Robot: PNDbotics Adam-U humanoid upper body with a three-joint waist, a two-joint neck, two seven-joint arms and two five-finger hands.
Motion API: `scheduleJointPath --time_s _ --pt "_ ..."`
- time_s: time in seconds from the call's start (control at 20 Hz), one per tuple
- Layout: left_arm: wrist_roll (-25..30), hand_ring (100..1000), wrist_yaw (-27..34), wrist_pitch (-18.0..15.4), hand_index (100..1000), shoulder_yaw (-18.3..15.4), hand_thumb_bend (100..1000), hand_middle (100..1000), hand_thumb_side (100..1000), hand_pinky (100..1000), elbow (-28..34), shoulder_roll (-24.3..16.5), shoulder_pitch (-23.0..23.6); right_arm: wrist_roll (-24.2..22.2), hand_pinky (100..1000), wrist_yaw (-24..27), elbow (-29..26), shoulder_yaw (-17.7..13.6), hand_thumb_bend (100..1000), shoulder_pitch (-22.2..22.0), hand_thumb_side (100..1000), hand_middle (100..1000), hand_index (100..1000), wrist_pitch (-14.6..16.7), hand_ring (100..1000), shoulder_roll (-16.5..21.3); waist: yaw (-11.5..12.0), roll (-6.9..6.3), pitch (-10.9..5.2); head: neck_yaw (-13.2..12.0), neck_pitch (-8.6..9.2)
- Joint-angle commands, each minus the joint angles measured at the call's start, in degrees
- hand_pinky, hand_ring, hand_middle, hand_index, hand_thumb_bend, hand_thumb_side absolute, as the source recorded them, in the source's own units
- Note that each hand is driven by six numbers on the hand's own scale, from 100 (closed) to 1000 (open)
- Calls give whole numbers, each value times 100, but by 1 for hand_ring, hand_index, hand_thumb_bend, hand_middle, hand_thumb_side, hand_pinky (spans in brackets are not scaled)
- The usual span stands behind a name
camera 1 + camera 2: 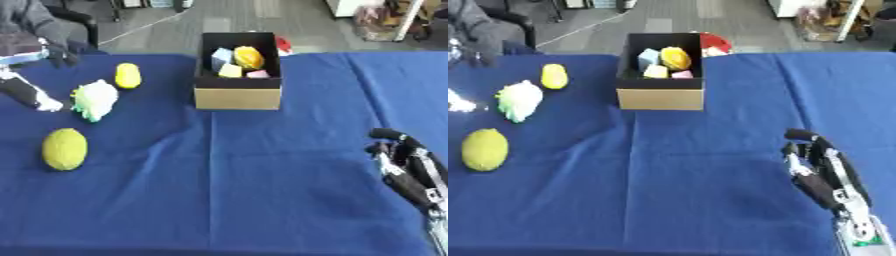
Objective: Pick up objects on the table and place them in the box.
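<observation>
Objects left on the counter (262,190) number three, all at the left of the frame: a small yellow fruit (128,75) at upper left; a white-and-green leafy toy (94,100) just below it; a larger yellow-green lemon (65,148) at mid left, well apart from the others. Box (238,97) stands at upper centre, open at the top, already holding a pale blue block, a yellow-orange item, a yellow block and a pink one; exact shapes not clear.

Left hand (26,92) sits at the left edge, pale fingertip just beside the leafy toy; whether its fingers are curled or straight I cannot tell, and nothing appears held. Right hand (820,165) hovers at lower right, fingers relaxed and pointing up, grasping nothing, idle.

Risks, as judgement:
- leafy toy looks soft and irregular; a side approach from the left hand may push it toward the small yellow fruit rather than capture it;
- both yellow pieces are rounded; a nudge could roll them, the lemon toward the near edge;
- box is already partly full and has tall walls; a low carry may strike the near wall and shift the box; a high release may bounce an item off the contents;
- blue cloth shows creases; dragging fingers could bunch it and move neighbours.
</observation>
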State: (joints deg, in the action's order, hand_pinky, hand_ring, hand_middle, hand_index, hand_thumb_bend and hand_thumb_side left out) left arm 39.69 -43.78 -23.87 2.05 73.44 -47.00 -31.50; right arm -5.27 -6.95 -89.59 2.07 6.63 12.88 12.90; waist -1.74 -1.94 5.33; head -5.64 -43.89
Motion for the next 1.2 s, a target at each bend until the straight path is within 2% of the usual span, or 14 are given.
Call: scheduleJointPath --time_s 0.05,0.4,0.6,0.9,1.2 --pt "291 739 80 -152 888 19 561 740 438 832 93 -364 93 31 759 -36 -48 -62 100 2 370 743 803 6 666 145 28 -111 -162 33 -23" --pt "558 741 -123 -221 886 162 632 741 463 830 -379 -345 589 35 759 -54 -31 -68 100 -94 371 743 803 4 666 167 80 -154 -268 78 -23" --pt "519 736 -259 -164 882 193 584 736 440 822 -765 -240 729 33 759 -53 -27 -58 100 -104 370 743 803 8 666 158 82 -146 -281 77 -23" --pt "-327 729 -273 162 883 147 449 731 381 812 -1142 44 760 27 759 -47 -16 -52 100 -90 370 743 803 13 666 138 76 -95 -282 55 -23" --pt "-1080 758 -173 364 905 73 404 763 350 824 -1060 121 775 32 759 -41 -7 -58 100 -78 370 743 803 17 666 130 84 -68 -277 43 -23"
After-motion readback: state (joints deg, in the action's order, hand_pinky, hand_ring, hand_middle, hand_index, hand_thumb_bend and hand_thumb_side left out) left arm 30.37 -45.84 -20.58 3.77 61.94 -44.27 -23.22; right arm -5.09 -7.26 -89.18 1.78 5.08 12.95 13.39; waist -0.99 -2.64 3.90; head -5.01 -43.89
